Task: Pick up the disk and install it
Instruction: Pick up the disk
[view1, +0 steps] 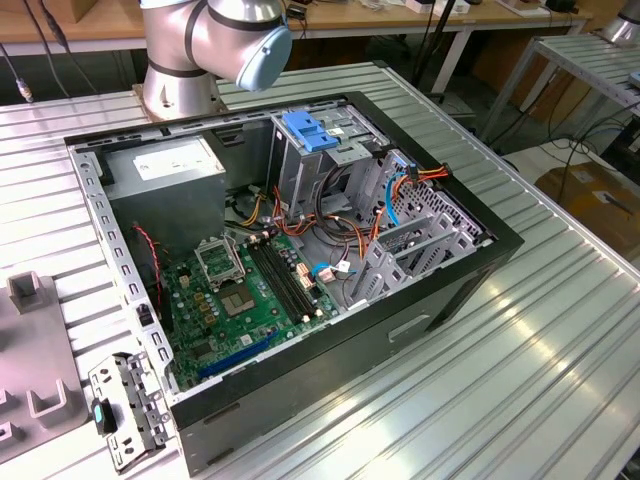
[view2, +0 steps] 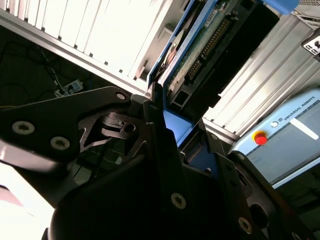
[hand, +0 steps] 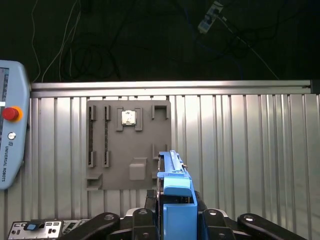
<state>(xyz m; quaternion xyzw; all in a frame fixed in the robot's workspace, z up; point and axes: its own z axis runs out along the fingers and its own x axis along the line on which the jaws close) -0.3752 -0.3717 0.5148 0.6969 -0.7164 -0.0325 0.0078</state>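
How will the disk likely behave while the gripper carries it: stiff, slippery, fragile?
Probably stiff: the disk stands straight out of the gripper without sagging. Its smooth blue plastic frame might slip slightly in the grip. The exposed circuit board and connector look fragile, so knocks seem risky.

Computer case (view1: 400, 335) on tabletop (view1: 530, 380); arm base (view1: 180, 85) behind it. Inside the case, power supply (view1: 165, 175) in far corner at the exterior view's left, drive cage (view1: 310, 165) beside it to the right, motherboard (view1: 240, 300) in front. Fixture plate (view1: 30, 385) on tabletop left of case. Disk (hand: 172, 172) in gripper (hand: 176, 212), over tabletop.
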